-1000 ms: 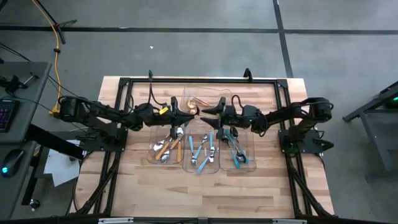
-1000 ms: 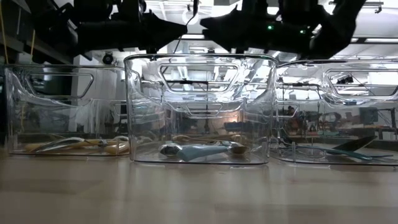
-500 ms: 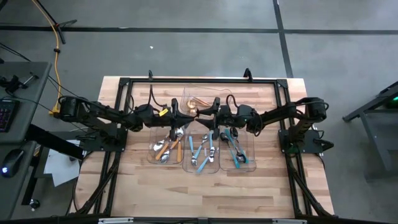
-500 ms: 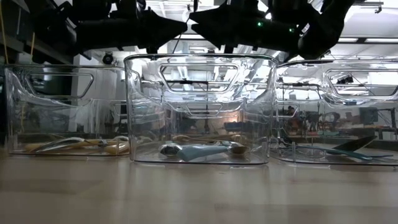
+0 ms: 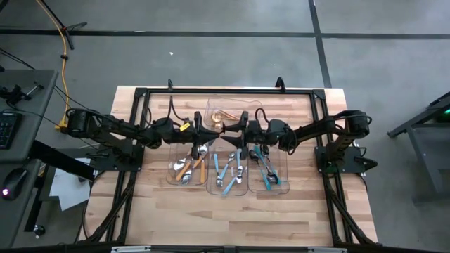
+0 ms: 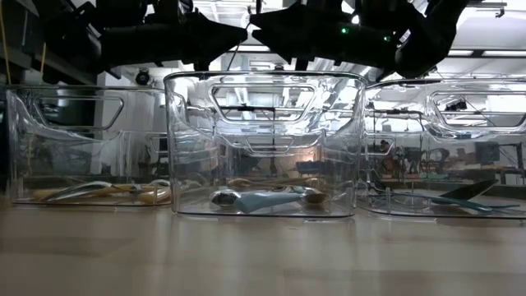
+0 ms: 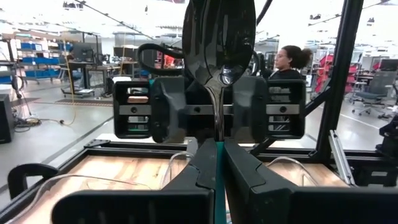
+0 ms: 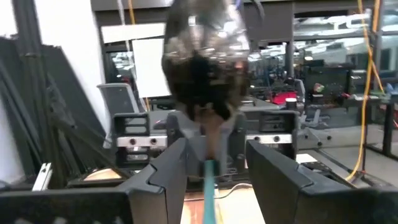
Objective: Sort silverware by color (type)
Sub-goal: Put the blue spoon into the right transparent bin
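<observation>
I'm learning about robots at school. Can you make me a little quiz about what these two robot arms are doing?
1. True or false: the left gripper is shut on a dark spoon with a teal handle.
2. Pick one. The right gripper has its fingers: A) squeezed shut on nothing, B) apart, one on each side of the spoon's handle, C) down inside a tray.
3. Fill in: seen from above, the cutlery in the tray under the left arm has ___ handles.

Key: 1 true; 2 B; 3 orange.
</observation>
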Tool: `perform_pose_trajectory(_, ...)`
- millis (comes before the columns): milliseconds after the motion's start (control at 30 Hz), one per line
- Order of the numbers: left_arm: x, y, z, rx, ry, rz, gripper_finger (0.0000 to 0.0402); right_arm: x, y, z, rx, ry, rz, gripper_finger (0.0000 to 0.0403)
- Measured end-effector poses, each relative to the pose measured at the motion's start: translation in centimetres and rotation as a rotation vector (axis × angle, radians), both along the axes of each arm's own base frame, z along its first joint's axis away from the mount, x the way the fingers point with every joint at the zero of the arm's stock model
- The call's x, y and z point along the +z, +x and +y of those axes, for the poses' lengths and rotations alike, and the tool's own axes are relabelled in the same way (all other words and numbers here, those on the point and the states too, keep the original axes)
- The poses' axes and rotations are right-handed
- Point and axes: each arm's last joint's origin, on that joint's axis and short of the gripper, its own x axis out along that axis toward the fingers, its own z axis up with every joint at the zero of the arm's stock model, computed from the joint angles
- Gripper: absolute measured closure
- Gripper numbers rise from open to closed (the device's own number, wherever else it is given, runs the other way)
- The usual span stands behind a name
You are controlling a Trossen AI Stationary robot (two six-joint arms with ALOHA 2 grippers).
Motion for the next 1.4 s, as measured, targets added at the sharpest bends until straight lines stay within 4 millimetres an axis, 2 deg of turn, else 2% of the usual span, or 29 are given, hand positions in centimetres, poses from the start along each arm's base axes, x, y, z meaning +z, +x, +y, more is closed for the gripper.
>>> perform_pose_trajectory(533,0.0,0.0,0.0,0.005,-0.021,0.0,0.0401,0.0,0.0,0.0,-0.005,0.011,0.0,0.0253)
perform_pose_trajectory(800,-0.7,1.8,-0.4,0.001,-0.003,0.045,0.0401,0.1,0.6,0.0,0.008,0.018,0.036,0.0253)
perform_pose_trajectory(1400,-0.3,1.6,-0.1,0.023,-0.003,0.025,0.0401,0.3,0.6,0.0,0.006,0.009,0.023,0.0261)
